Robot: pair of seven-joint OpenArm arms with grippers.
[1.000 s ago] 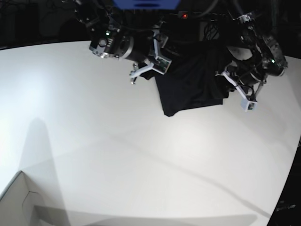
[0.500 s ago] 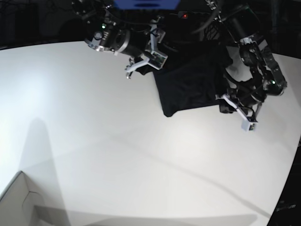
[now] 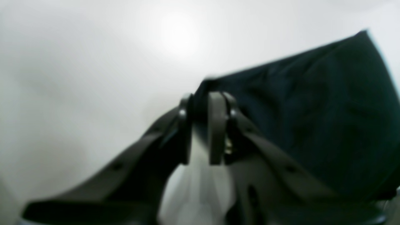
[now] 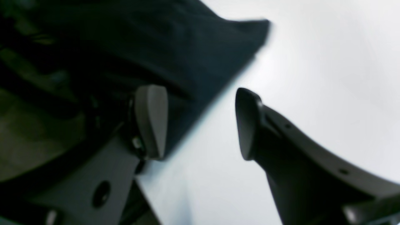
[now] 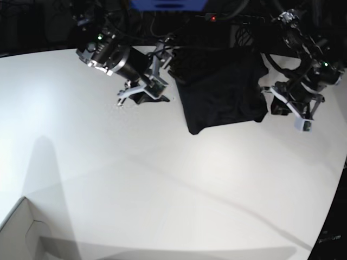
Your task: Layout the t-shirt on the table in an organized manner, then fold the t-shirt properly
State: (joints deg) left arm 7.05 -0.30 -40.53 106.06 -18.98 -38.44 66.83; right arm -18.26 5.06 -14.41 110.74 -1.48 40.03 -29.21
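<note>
The black t-shirt (image 5: 222,92) lies bunched at the far middle of the white table (image 5: 162,179), its top edge lost in the dark background. My right gripper (image 5: 133,96) hovers over bare table left of the shirt. In the right wrist view it (image 4: 198,123) is wide open with nothing between its fingers, and the t-shirt's (image 4: 175,47) edge runs behind one finger. My left gripper (image 5: 271,100) is at the shirt's right edge. In the left wrist view its jaws (image 3: 200,131) stand a narrow gap apart with table showing through, and the t-shirt (image 3: 312,103) lies just beyond the tips.
A white box corner (image 5: 21,233) juts in at the near left. The table's curved edge (image 5: 333,200) runs down the right side. Dark equipment and cables sit behind the shirt at the far edge.
My right arm has swung left, away from the shirt. My left arm has shifted right and its jaws have parted slightly. The shirt's right corner now lies lower and wider.
</note>
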